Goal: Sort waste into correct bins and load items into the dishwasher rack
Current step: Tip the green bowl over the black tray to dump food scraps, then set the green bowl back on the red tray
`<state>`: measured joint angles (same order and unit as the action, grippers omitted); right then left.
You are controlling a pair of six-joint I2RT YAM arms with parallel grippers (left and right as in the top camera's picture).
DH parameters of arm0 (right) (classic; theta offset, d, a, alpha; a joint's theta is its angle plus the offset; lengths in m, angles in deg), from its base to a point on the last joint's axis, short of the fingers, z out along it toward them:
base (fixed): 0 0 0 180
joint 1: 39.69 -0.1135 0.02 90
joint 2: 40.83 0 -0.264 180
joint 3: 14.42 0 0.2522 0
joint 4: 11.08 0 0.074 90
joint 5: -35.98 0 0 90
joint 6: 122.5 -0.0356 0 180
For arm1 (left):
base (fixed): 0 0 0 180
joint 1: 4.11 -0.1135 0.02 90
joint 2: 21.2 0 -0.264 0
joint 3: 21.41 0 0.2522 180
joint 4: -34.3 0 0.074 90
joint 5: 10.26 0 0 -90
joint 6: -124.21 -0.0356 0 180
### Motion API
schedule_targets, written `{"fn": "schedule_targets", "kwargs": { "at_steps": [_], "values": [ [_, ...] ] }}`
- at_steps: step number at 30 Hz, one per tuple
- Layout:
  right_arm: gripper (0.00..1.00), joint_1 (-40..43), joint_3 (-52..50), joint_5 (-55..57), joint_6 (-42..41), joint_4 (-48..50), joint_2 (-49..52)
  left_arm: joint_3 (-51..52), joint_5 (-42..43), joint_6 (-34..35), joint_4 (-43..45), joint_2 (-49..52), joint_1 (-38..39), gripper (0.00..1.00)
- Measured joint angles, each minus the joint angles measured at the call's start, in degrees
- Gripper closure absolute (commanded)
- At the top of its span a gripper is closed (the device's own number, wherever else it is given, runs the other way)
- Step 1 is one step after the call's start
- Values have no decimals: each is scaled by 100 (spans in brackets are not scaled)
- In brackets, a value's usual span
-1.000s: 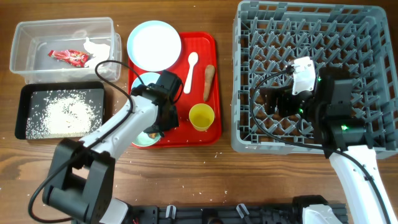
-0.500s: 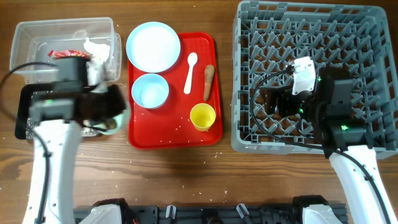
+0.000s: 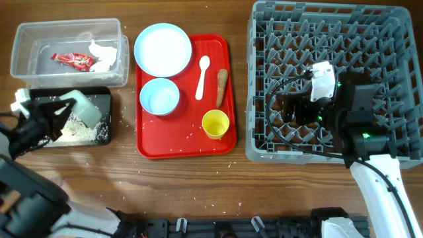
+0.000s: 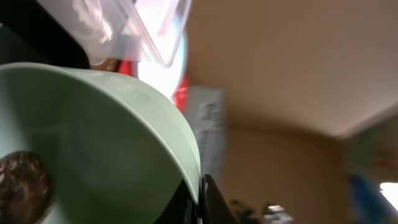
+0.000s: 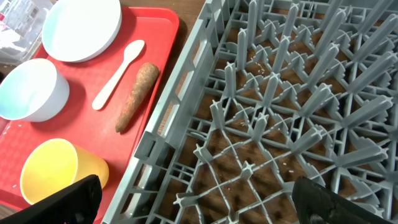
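The mint-green bowl (image 3: 84, 108) hangs tipped on its side over the black tray (image 3: 106, 99) at the near left, above the white rice (image 3: 73, 132), with a small brown lump (image 4: 22, 186) inside it. The left gripper (image 3: 61, 110) is clamped on the bowl's rim. The clear tub (image 3: 26, 69) lies just beyond. At the right, the right gripper (image 5: 199, 202) hovers over the dishwasher rack (image 3: 390, 39), jaws spread wide and empty.

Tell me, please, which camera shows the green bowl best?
The left wrist view: the green bowl fills it, with a brown lump inside. Overhead shows it small, tilted over the black tray. The right wrist view misses it.
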<state>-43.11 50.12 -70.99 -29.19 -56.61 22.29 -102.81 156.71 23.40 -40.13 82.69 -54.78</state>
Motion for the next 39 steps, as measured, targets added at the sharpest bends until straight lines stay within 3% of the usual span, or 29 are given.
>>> {"fn": "schedule_targets", "kwargs": {
  "at_steps": [6,13,16,19,22,29,33,34,36,39],
  "values": [
    [0,0,0,0,-2,-4,0,0,909,63,48,962,-190,96],
    [0,0,0,0,-4,-24,0,0,1106,299,11,896,-175,96],
    [0,0,0,0,-2,-37,0,0,831,57,-125,232,74,96],
    [0,0,0,0,-4,-39,0,-9,-282,57,-280,-761,857,96],
    [0,0,0,-2,-4,-44,0,-33,-1757,391,-339,-1471,2116,96],
    [0,0,0,0,-4,-57,0,210,-5165,2006,243,-1558,5031,96],
    [0,0,0,0,-4,-61,0,723,-6286,2828,741,-1547,6124,96],
    [0,0,0,-2,-4,-57,0,850,-6467,2944,981,-1547,6325,94],
    [0,0,0,0,-4,-55,0,1163,-6924,3132,1462,-1545,6802,66],
    [0,0,0,0,-4,-55,0,1377,-7289,3283,1681,-1545,7062,48]
  ]
}}
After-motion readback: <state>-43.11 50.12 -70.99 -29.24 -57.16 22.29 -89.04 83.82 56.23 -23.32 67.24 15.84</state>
